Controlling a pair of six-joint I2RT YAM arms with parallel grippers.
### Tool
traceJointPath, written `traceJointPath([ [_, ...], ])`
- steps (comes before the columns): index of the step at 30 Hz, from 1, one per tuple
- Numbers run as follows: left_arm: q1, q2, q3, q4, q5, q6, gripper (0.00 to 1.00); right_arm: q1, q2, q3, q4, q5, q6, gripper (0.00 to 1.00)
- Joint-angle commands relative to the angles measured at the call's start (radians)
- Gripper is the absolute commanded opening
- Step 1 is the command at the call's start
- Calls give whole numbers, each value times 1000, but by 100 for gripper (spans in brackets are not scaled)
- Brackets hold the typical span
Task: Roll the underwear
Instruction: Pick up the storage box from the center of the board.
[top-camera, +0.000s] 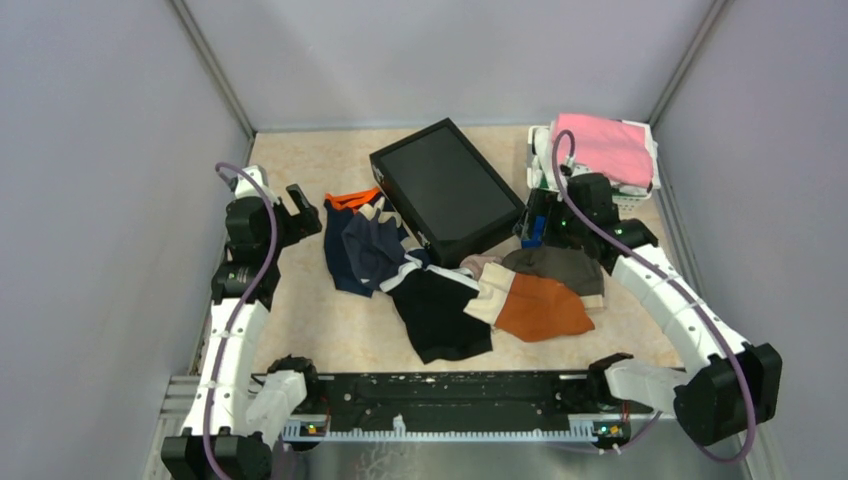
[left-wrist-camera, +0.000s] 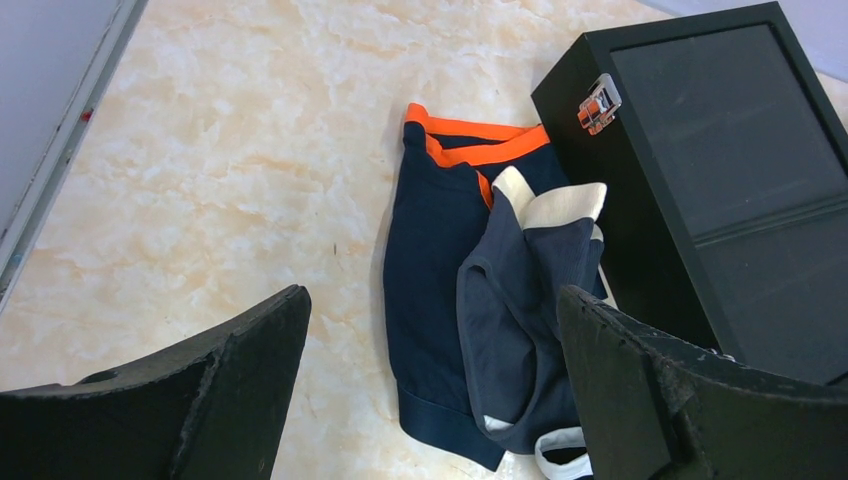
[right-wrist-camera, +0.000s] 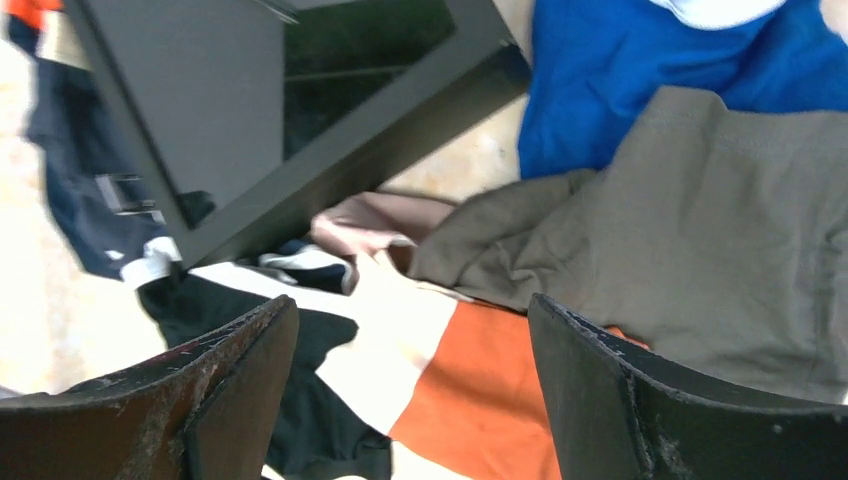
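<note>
Underwear (top-camera: 440, 300) lies unrolled; left gripper (left-wrist-camera: 432, 300) wide open, navy briefs (left-wrist-camera: 430, 250) ahead of it; right gripper (right-wrist-camera: 412, 305) open, grey pair (right-wrist-camera: 700, 250) beyond.

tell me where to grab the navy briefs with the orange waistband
Pinch the orange waistband at its corner away from the black box, coming down on the open table side. The navy briefs lie flat and uncovered there; their other half sits under a slate-blue pair.
</note>
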Motion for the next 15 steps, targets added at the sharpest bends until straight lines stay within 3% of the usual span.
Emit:
traceJointPath([
  [1, 2, -6, -4, 57, 21, 2, 99, 9, 55, -27, 43, 102, -3, 83],
  [8, 3, 1, -4, 63, 30, 4, 99, 10, 141, -63, 94, 149, -7, 82],
  [15, 3, 8, -3, 62, 34, 4, 99, 10, 245, -20, 182, 149, -4, 67],
])
